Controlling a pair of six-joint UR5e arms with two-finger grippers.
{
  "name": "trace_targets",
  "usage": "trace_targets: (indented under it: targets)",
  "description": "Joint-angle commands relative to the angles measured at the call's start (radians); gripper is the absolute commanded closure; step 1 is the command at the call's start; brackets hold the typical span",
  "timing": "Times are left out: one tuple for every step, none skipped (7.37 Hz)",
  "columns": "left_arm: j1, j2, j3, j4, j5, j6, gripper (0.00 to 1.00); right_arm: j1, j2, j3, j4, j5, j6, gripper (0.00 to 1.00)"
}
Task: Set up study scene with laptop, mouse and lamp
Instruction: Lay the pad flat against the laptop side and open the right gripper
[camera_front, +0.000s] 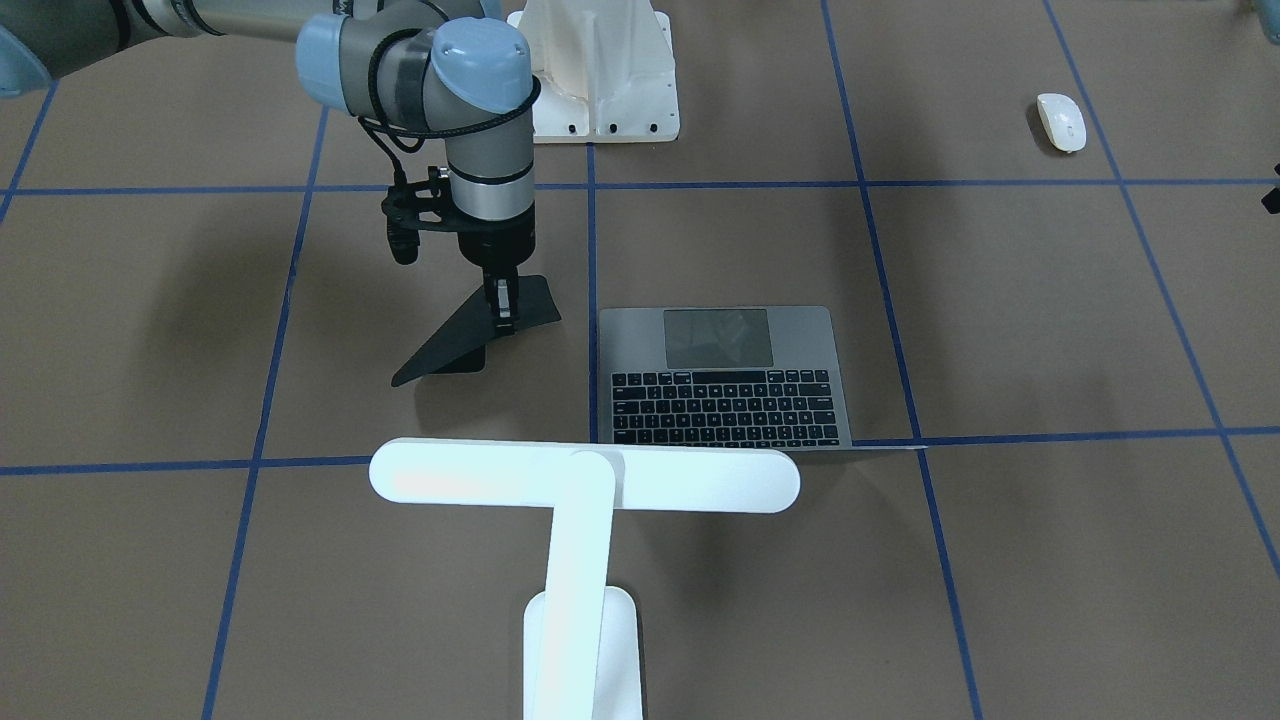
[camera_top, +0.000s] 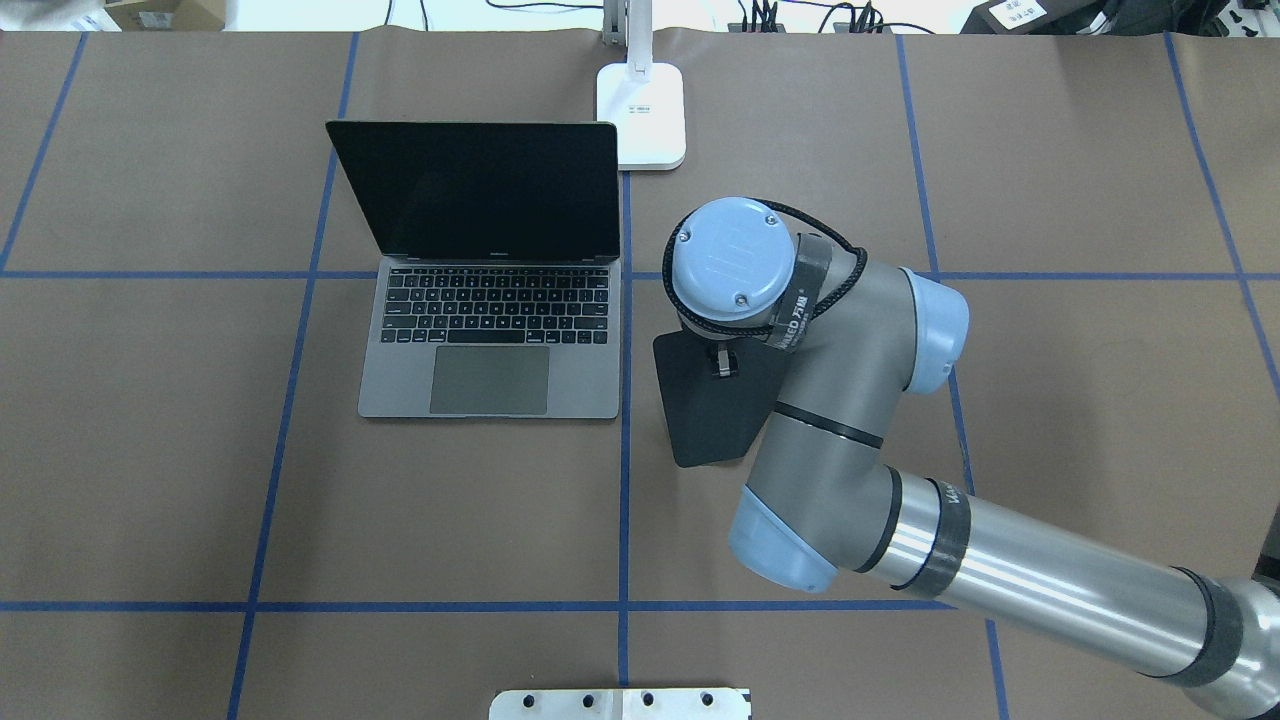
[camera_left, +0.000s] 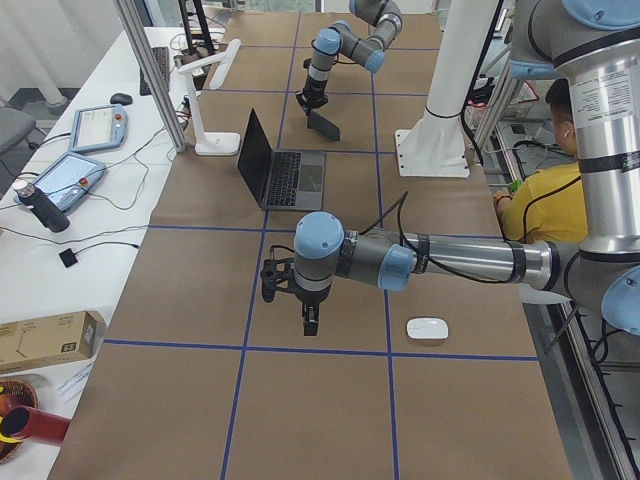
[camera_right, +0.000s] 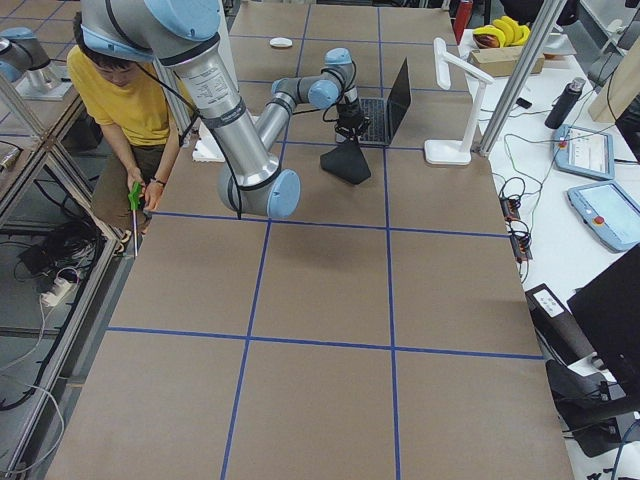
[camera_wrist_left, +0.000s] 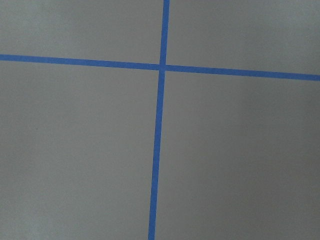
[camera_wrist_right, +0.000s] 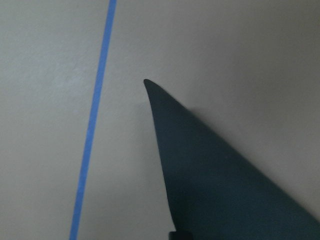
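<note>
Right end effector (camera_front: 503, 318) pinches the tilted black pad (camera_front: 455, 342) beside the laptop (camera_front: 725, 380); the mouse (camera_front: 1061, 121) shows front-on, not overhead.

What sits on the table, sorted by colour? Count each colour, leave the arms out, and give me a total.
White: 3 (lamp, mouse, ribbed pedestal)
Grey: 1 (laptop)
Black: 1 (pad, tilted up, gripped at one edge by the right tool)
Total: 5

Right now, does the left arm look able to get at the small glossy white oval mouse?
Probably yes: the left gripper hangs near the mouse, only bare table between them.
</note>
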Motion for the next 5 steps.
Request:
trace_targets:
  targets:
    - [0.000, 0.000, 0.000, -0.001, 0.000, 0.000, 0.00, 0.002, 0.065, -0.115, 0.107, -0.029, 0.042, 1.00]
    - [0.000, 0.000, 0.000, -0.001, 0.000, 0.000, 0.00, 0.005, 0.076, -0.156, 0.156, -0.039, 0.043, 1.00]
    - [0.000, 0.000, 0.000, -0.001, 0.000, 0.000, 0.00, 0.017, 0.076, -0.173, 0.190, -0.058, 0.051, 1.00]
    - [0.000, 0.000, 0.000, -0.001, 0.000, 0.000, 0.00, 0.022, 0.084, -0.195, 0.196, -0.067, 0.057, 1.00]
    - [0.000, 0.000, 0.000, 0.001, -0.002, 0.000, 0.00, 0.030, 0.108, -0.232, 0.195, -0.076, 0.057, 1.00]
